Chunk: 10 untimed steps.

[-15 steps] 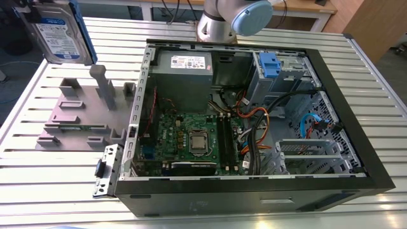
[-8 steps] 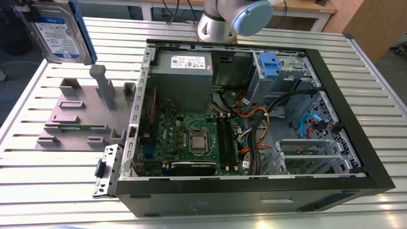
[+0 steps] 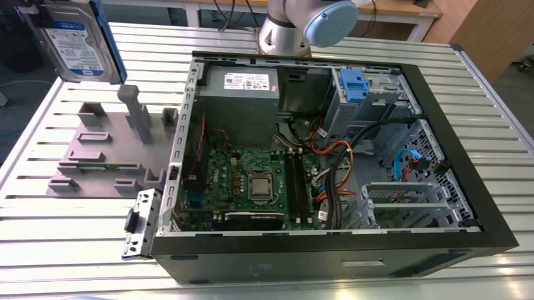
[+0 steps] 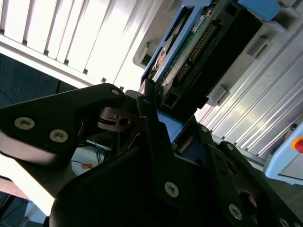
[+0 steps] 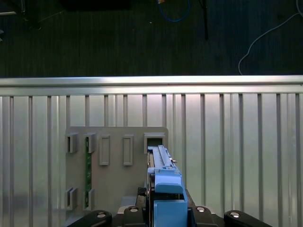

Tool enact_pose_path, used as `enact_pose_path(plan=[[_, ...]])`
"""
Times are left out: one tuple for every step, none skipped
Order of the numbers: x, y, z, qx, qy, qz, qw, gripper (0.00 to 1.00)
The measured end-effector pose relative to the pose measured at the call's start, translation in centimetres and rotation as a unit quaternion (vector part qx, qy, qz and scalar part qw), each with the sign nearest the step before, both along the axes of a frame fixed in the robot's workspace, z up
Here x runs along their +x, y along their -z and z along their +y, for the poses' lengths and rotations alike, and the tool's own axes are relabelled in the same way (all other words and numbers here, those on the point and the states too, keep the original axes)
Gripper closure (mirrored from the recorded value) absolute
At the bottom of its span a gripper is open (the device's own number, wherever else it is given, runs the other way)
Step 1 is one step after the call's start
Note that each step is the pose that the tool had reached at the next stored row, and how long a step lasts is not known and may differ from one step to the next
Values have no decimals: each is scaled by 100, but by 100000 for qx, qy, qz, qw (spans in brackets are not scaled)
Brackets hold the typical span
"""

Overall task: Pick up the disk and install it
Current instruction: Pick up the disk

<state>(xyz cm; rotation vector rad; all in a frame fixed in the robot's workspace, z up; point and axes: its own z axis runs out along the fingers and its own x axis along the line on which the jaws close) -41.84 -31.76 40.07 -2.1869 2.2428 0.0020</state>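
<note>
The disk (image 3: 74, 36), a silver drive with a white-and-blue label in a blue bracket, hangs upright in the air at the exterior view's far left, above the grey stand (image 3: 100, 150). My gripper (image 4: 163, 116) is shut on it. In the second wrist view the black fingers (image 4: 150, 118) clamp the disk (image 4: 189, 52) at its connector end. In the first wrist view the disk (image 5: 163, 187) shows edge-on between the gripper's (image 5: 163, 213) black links, over the stand (image 5: 113, 165).
The open computer case (image 3: 179, 156) lies on the slatted metal table (image 3: 492, 125), with a drive bay holding a blue bracket (image 3: 354, 84) at its far corner. A green memory stick (image 5: 87, 165) stands in the grey stand. The arm's base (image 3: 288, 28) rises behind the case.
</note>
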Motion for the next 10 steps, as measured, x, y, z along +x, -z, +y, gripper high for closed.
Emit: enact_pose_path(plan=[[0,-2,0,1,-1,-3,100000,63],[0,-4,0,0,-2,-2,100000,63],[0,-6,0,1,0,0,100000,63],[0,-8,0,0,-1,-1,100000,63],[0,-10,0,2,-1,0,100000,63],[0,-12,0,2,0,-3,100000,63],[0,-14,0,2,-1,-1,100000,63],[0,-16,0,0,0,1,100000,63],[0,-17,0,0,-1,1,100000,63],[0,-19,0,2,0,-1,100000,63]])
